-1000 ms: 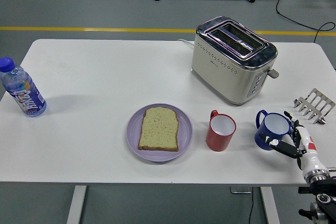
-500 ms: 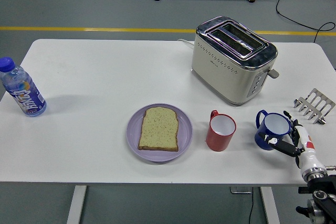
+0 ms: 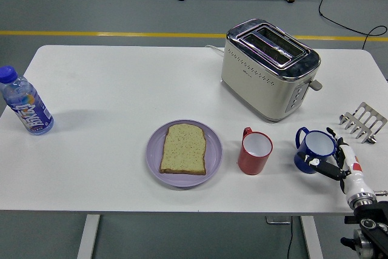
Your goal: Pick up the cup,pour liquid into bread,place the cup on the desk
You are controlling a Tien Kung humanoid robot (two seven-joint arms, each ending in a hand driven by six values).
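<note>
A blue cup (image 3: 313,149) stands on the white table (image 3: 121,89) at the right front. A red cup (image 3: 254,151) stands to its left. A slice of bread (image 3: 183,148) lies on a purple plate (image 3: 156,158) left of the red cup. My right hand (image 3: 335,159) comes in from the lower right. Its fingers are spread, close beside the blue cup's right side, and hold nothing. My left hand is out of view.
A cream toaster (image 3: 269,68) stands behind the cups. A metal toast rack (image 3: 362,122) sits at the right edge. A blue-capped water bottle (image 3: 24,103) stands at the far left. A yellow floor line (image 3: 109,33) runs beyond the table.
My right hand has hardly moved. The cups, plate and bread have not moved.
</note>
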